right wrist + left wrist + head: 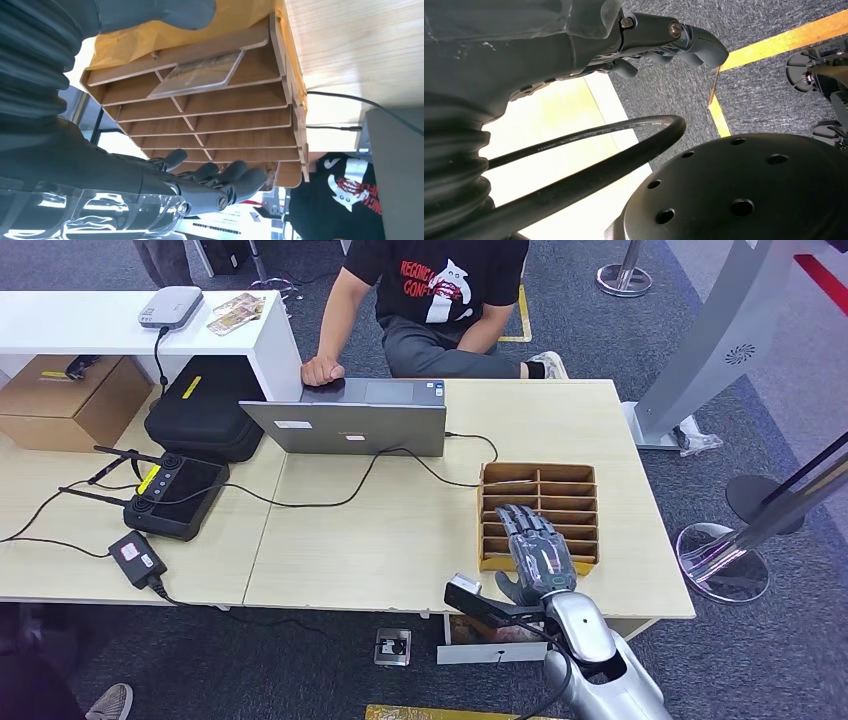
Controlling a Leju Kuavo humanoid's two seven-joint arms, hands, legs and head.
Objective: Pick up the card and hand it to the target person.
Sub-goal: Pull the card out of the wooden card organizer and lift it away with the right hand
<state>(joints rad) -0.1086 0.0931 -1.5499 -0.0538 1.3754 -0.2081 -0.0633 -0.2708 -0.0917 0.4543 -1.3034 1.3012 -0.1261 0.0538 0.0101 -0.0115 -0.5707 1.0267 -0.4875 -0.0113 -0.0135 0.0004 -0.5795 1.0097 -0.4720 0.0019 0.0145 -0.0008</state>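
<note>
I see the card [197, 75] lying in a slot of the wooden organizer [540, 515], a brown rack of slim divided compartments on the light table [400, 530]. In the right wrist view the card looks thin and glossy, its face pale and mottled, leaning tilted against a divider near one end of the rack; which slot that is in the head view I cannot tell, as my hand covers that part. Another compartment, at the other end of the rack, also holds a card; the rest I can see hold nothing.

My right hand [535, 555] hovers over the near side of the organizer, palm down, fingers [235, 180] spread and slightly curled, grasping nothing. My left hand [664, 37] hangs beside the table edge above grey carpet; its fingers are stretched out, with nothing visible in them.

Across the table a person [440, 300] in a black shirt sits behind a laptop [350, 420], one hand on it.
</note>
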